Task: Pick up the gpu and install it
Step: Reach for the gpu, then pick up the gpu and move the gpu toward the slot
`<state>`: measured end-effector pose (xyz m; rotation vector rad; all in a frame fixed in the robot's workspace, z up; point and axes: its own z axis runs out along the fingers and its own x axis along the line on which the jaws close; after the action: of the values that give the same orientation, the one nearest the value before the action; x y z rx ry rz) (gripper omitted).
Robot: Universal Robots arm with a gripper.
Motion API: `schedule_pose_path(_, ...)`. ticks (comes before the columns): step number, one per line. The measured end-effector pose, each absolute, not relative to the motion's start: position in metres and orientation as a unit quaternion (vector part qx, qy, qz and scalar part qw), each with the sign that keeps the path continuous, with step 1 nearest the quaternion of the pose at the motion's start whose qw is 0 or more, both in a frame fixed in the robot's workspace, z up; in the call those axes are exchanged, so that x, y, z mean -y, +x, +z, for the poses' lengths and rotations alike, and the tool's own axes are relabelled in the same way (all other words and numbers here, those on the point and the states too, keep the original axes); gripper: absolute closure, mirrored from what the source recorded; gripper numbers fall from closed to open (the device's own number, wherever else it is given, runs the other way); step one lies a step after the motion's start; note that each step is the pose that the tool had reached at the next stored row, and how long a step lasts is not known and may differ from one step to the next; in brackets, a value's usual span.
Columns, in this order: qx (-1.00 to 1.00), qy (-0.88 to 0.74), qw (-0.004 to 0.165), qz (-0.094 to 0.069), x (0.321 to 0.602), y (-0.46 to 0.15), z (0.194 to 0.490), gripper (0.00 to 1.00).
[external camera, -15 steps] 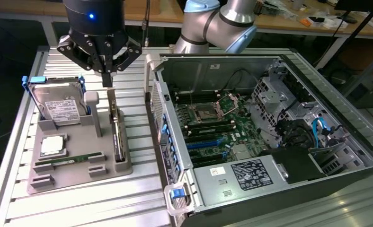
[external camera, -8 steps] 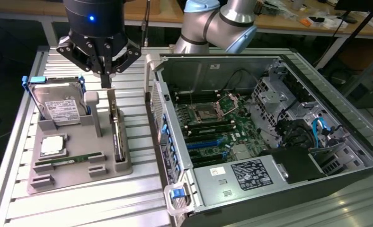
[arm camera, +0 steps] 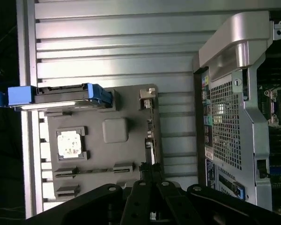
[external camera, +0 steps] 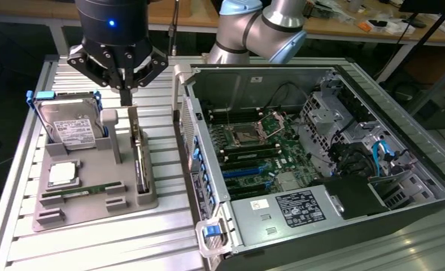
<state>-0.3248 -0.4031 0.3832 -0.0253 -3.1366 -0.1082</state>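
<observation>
Grey plastic holder [external camera: 94, 213] [arm camera: 98, 154]: the thing I'd steer by. There is one, lying on the slatted aluminium bench [external camera: 94, 248] [arm camera: 107, 47]. Its slots and posts look moulded to present each part where jaws can reach it from above.
Gpu [external camera: 138, 155] [arm camera: 150, 126]: one, a long dark card standing on its edge in the holder's slot, along the side nearest the computer case. Upright like that, its thin top edge is offered for a pinch, I'd guess.
Gripper [external camera: 125, 100] [arm camera: 152, 174]: one, on the single arm. It hangs over the gpu's end, at the end of the holder where the hard drive stands. The jaws are pressed together and point straight down, with nothing between them that I can make out. Whether the tips touch the card's edge I cannot tell.
Hard drive [external camera: 68, 130] [arm camera: 61, 96]: one, silver in a blue frame, propped upright at the holder's corner away from the case.
Processor [external camera: 62, 174] [arm camera: 69, 143]: one, flat in a square pocket on the holder's side away from the case.
Memory stick [external camera: 83, 192] [arm camera: 96, 171]: one, narrow and green, held on edge between clips near the holder's end opposite the hard drive.
Computer case [external camera: 260, 79] [arm camera: 229, 122]: one, lying just beside the holder with its open side up. The board inside faces upward, which seems meant to let a card go in from above.
Task standing: the gpu sits in its holder slot, not lifted and not in the case.
</observation>
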Motion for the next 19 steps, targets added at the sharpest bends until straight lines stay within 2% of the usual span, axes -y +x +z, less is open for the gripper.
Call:
schedule_pose_path(6, 0.998, 0.044, 0.003, -0.034, 0.4031, -0.3247, 0.3831, 0.89)
schedule_pose_path(19, 0.998, 0.045, 0.003, -0.034, 0.4031, -0.3247, 0.3831, 0.89)
